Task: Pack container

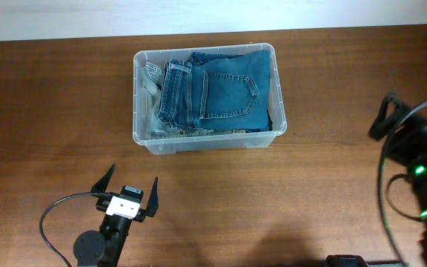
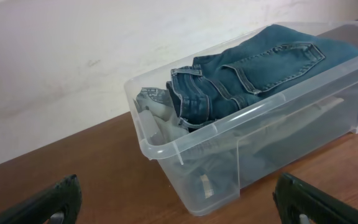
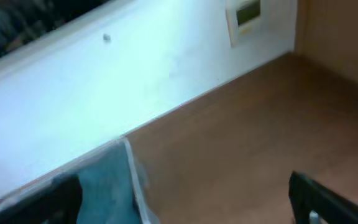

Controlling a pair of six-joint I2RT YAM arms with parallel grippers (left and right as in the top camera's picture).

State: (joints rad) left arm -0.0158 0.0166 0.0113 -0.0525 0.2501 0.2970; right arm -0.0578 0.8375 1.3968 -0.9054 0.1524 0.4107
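Container (image 1: 199, 142): sits on the table (image 1: 50, 111), toward the far edge, a little left of centre, upright, no lid in view.

Contents: folded blue jeans (image 1: 224, 89) lie on top and fill most of it. A paler garment (image 1: 151, 83) shows beneath them at the left end.

Progress, my judgement: I see no loose items on the table, so the packing looks done or close to it. At most some tidying or closing is left.

Left arm: low at the near edge, aimed at the container's front wall and well apart from it. Left fingers (image 1: 152, 196) are spread wide, with nothing between them.

Right arm: at the table's right edge, clear of the container. Its wrist view is blurred. Right fingers (image 3: 328, 202) are likewise spread wide and empty.
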